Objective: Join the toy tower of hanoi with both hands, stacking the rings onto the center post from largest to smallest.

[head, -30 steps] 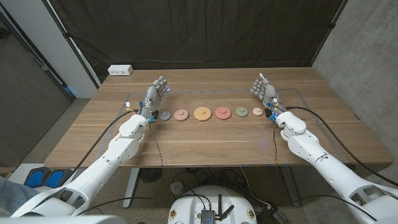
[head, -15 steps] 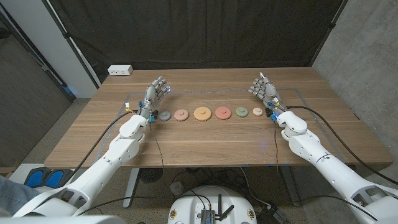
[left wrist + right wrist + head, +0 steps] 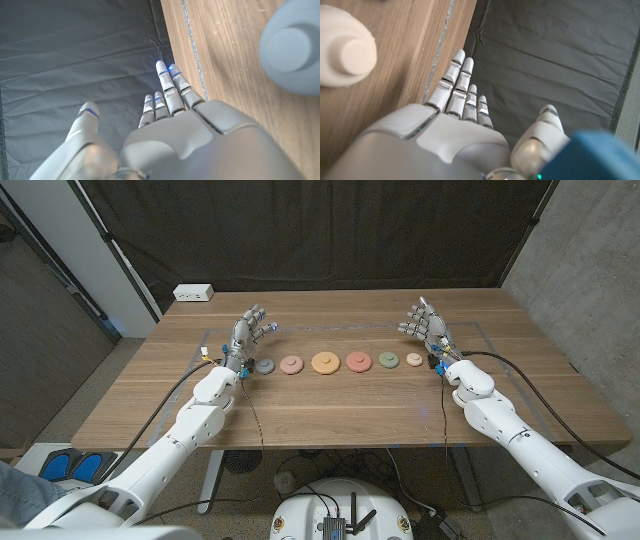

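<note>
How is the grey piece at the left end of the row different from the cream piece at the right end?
The grey piece is dark grey and looks slightly wider; the cream piece is pale and looks the smallest in the row. The grey piece lies beside the left hand, the cream piece beside the right hand. Both are round, have a raised knob, and lie untouched on the table.

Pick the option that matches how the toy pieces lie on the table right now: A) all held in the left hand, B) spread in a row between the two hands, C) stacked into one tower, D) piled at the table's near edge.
B: the head view shows six pieces side by side, from the grey piece by the left hand to the cream piece by the right hand.
</note>
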